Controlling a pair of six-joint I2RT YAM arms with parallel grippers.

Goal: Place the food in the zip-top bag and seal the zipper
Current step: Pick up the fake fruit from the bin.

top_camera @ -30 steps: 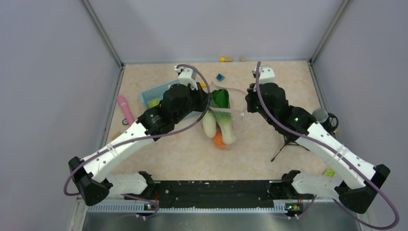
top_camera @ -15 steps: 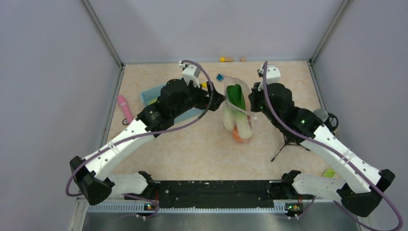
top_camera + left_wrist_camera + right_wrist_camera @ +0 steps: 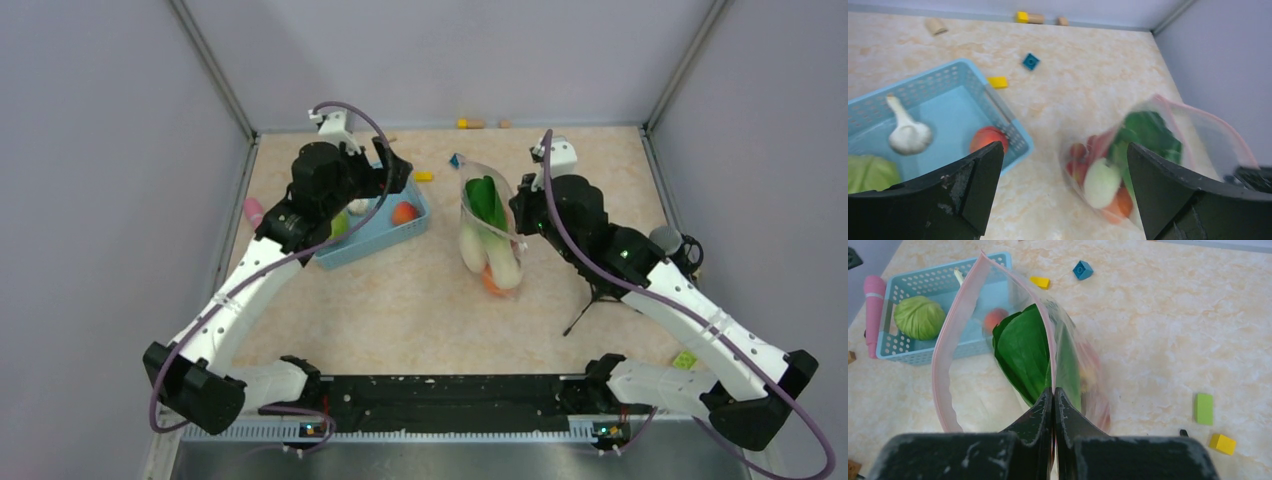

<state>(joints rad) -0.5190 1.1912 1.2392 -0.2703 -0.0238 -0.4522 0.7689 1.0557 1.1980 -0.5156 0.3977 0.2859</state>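
Left arm off the bag and over the basket for more food; right arm alone holds the mouth.

My left gripper (image 3: 1064,155) has let go of the clear, floppy zip-top bag (image 3: 490,240) it was near half a second ago. It has swung over the light blue lattice plastic basket (image 3: 928,82), with its jaws wide apart and empty. My right gripper (image 3: 1053,392) stays pinched tight on the bag's rim, so the pale pink zipper strip (image 3: 950,325) gapes unsealed. The bag rests on the table's middle with the green leafy vegetable (image 3: 1023,355) and other produce inside. A round red-orange toy fruit (image 3: 988,140), a white garlic-shaped toy (image 3: 909,135) and a green cabbage toy (image 3: 870,172) lie in the basket. I judge loading unfinished and sealing not yet due.
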